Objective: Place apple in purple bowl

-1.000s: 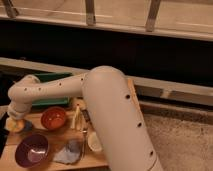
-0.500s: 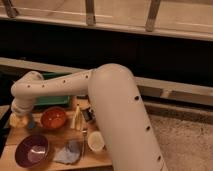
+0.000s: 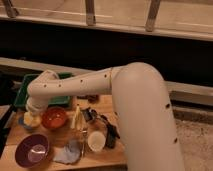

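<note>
Heads up, the biggest risk once you hold the apple is fumbling it on the way over. Your gripper (image 3: 32, 116) is down at the far left of the tabletop (image 3: 100, 155), just left of the orange bowl (image 3: 54, 118), and the fingers are closed all the way in. The yellowish thing at the tips is the gripper itself, so it doesn't look to me like they've got the apple pinched, but the wrist hides the actual contact, so I can't swear the grip is empty. A round, smooth fruit can roll out if you swing fast.

Second thing: the purple bowl (image 3: 33, 150) is toward the near-left corner, in front of the gripper and well clear of it, with the orange bowl right beside your path. Drift right and you'd drop into the wrong bowl or clip its rim. There's also a crumpled blue cloth (image 3: 68, 152) next to the purple bowl and a white cup (image 3: 96, 140) a bit further right, plus some clutter mid-table I can't make out.

The green bin (image 3: 25, 90) behind the arm shouldn't matter. If it were me, I'd grip the apple first, lift straight, come toward the front edge, and release low over the purple bowl's middle.
</note>
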